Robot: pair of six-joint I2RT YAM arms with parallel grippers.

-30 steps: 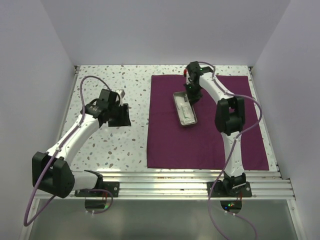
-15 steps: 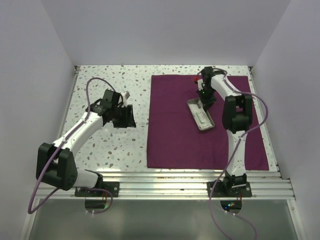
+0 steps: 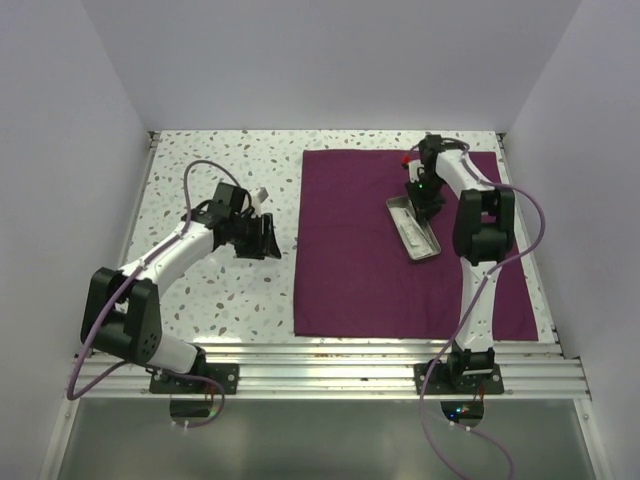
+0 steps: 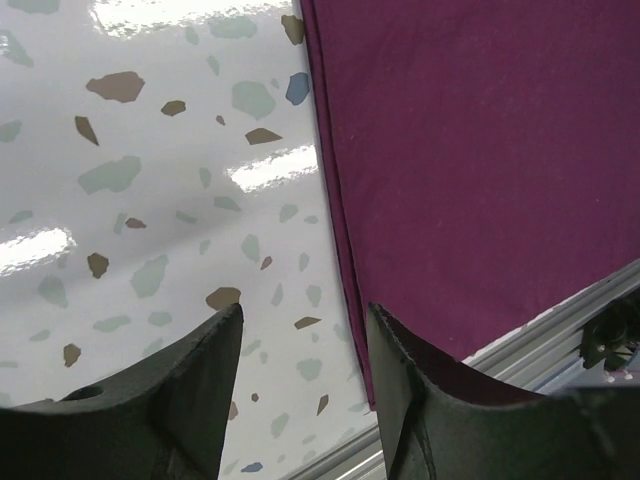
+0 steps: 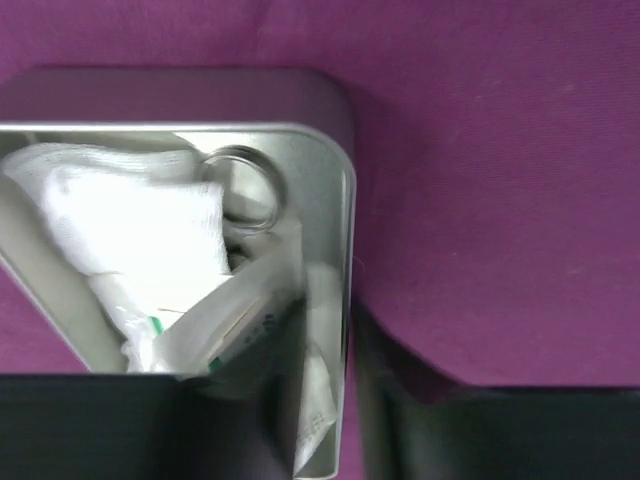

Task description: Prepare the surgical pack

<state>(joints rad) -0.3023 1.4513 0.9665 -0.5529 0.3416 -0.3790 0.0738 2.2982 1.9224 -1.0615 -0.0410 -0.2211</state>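
The dark magenta cloth (image 3: 350, 270) lies flat on the right half of the table. The steel tray (image 3: 417, 232) sits near its middle, lying at an angle. My right gripper (image 3: 421, 198) is opening at the tray's far end wall (image 5: 346, 230), one finger inside and one outside. White gauze (image 5: 130, 215), a packet and an instrument's metal ring (image 5: 247, 187) lie in the tray. My left gripper (image 3: 270, 240) is open and empty just left of the cloth's left edge (image 4: 335, 220), low over the table. Its own view shows the left gripper (image 4: 303, 320) straddling that edge.
The speckled white table (image 3: 220, 290) is bare on the left. An aluminium rail (image 3: 330, 365) runs along the near edge and shows in the left wrist view (image 4: 560, 310). White walls enclose the table on three sides.
My right gripper has dragged the tray to the right across the cloth and turned it. My left gripper has moved right, closer to the cloth's left edge.
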